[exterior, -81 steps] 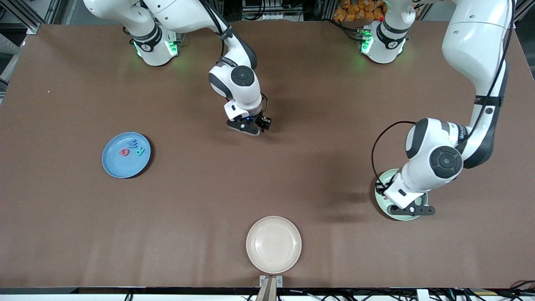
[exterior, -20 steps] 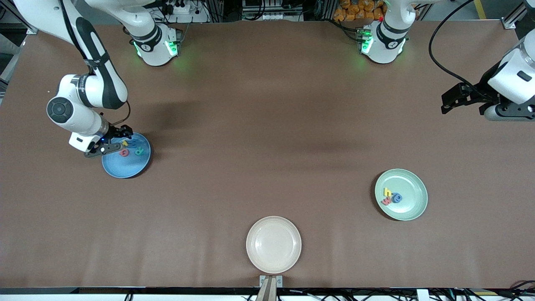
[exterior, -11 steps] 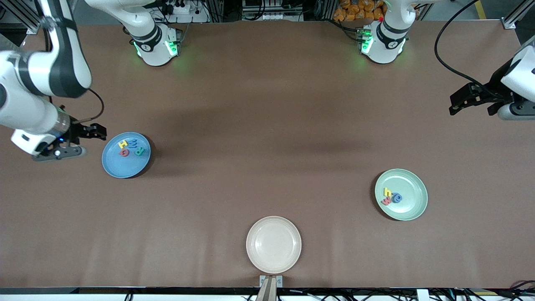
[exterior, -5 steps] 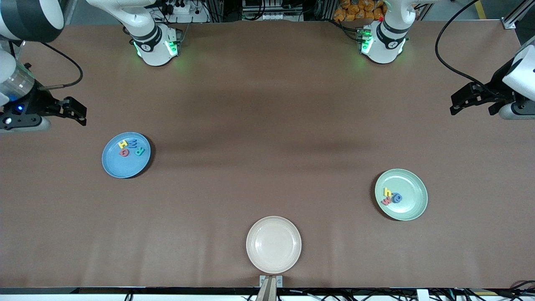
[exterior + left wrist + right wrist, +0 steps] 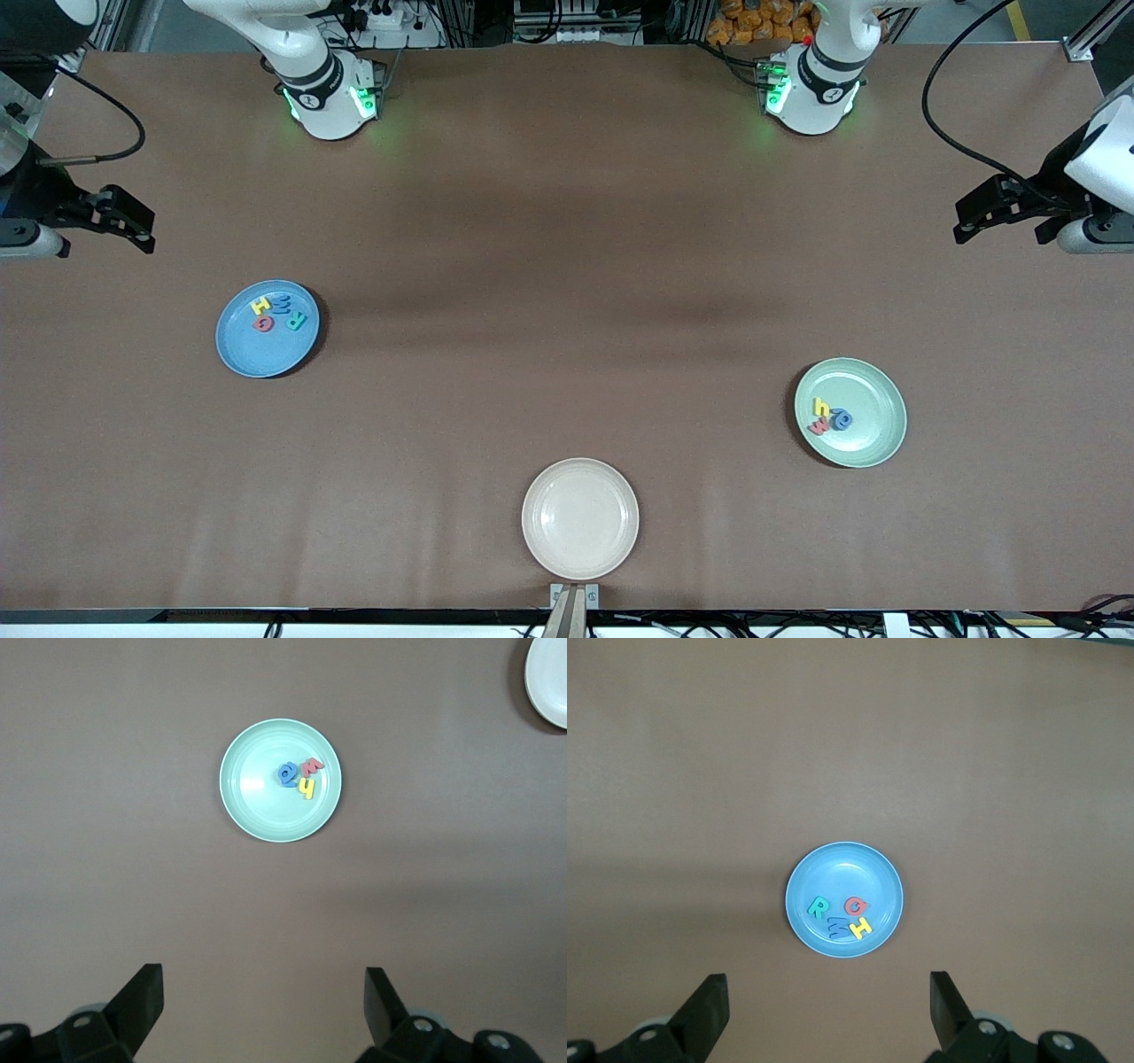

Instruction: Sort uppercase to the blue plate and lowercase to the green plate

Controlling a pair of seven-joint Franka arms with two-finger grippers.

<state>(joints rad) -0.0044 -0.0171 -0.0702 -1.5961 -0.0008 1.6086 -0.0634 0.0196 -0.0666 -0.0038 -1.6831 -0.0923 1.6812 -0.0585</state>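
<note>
The right gripper (image 5: 824, 1010) hangs high over the table's edge at the right arm's end, its fingers (image 5: 709, 1005) spread wide apart with nothing between them. Seen between those fingers, well below, the blue plate (image 5: 244, 354) carries the yellow H (image 5: 260, 306), blue M (image 5: 283, 307), teal-green R (image 5: 295, 322) and red G-like letter (image 5: 263, 323), clustered together on the part of the plate farther from the front camera. The left gripper (image 5: 263, 1005) hangs high over the left arm's end of the table, fingers (image 5: 381, 1001) likewise wide apart and empty. Well below it the green plate (image 5: 873, 443) holds the yellow h (image 5: 821, 408), red w (image 5: 819, 426) and a blue round letter (image 5: 841, 420), touching one another. A cream plate (image 5: 580, 545) sits bare near the front edge.
</note>
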